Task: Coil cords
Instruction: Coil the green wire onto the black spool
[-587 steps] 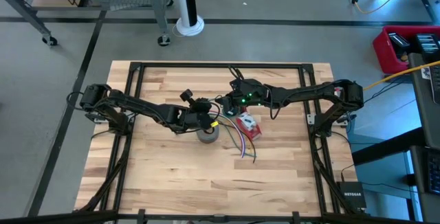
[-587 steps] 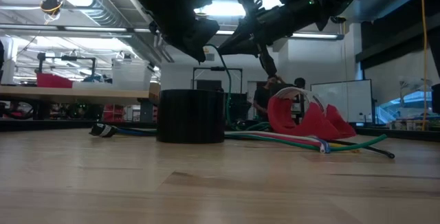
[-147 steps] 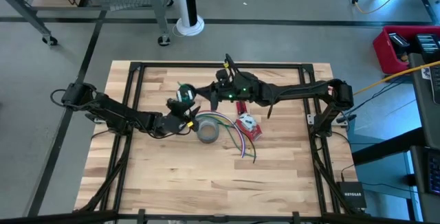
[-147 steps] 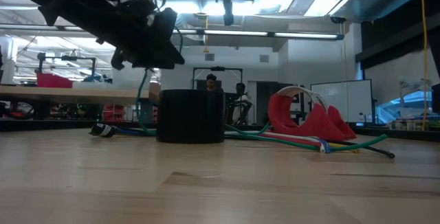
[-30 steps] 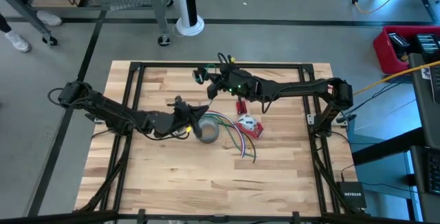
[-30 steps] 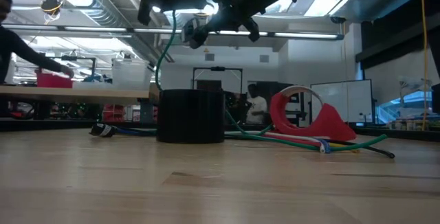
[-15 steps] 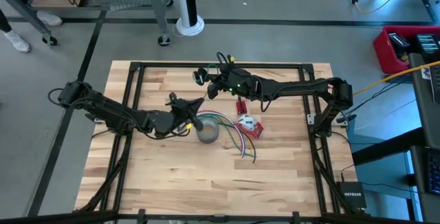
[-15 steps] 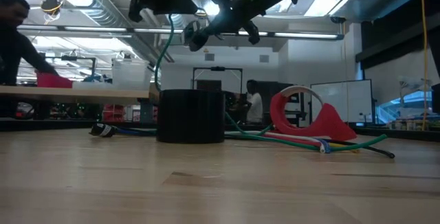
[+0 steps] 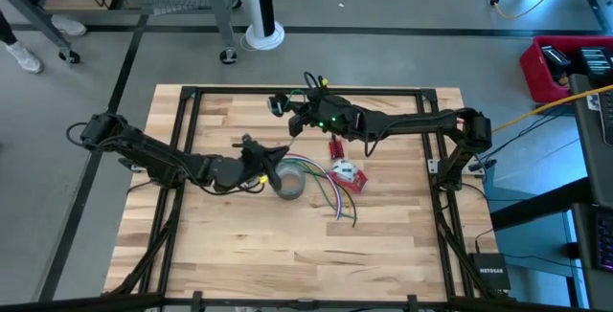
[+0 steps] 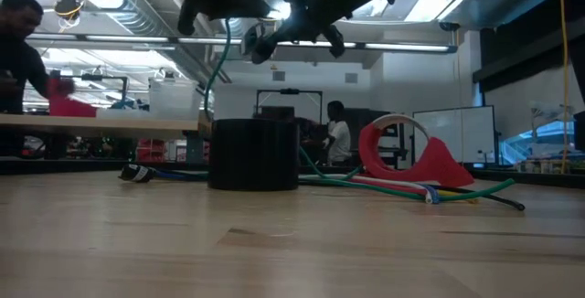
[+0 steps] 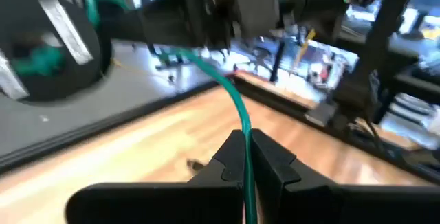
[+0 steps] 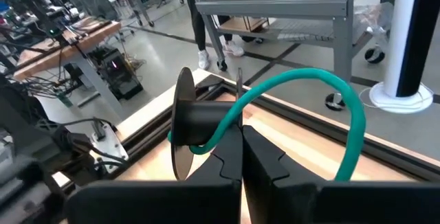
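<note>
Since earlier, both grippers have risen.

Arms: two, both over the table [image 9: 230, 245].

Left gripper: fingers closed on the green cord [image 11: 237, 110], which runs up between them toward the other arm (clear in the left wrist view). Position: just beside the grey tape roll [image 9: 290, 183], on its left.

Right gripper: fingers pressed together on the rim of a dark spool, from which the same green cord [image 12: 323, 83] arcs. Position: raised over the far half of the table, well apart from the tape roll.

Cords: one green cord in hand, spanning from the spool in the right gripper down to the left; a loose bundle of further cords [image 9: 330, 195] (green, red, pale and dark strands, too tangled to count) fans out on the wood by the roll.

Tape roll: one, lying flat.

Red tape dispenser [image 9: 346, 174]: one, just right of the roll.

Persons: two in the room beyond, one at a bench [image 10: 18, 24] and one farther off [image 10: 336, 135].
</note>
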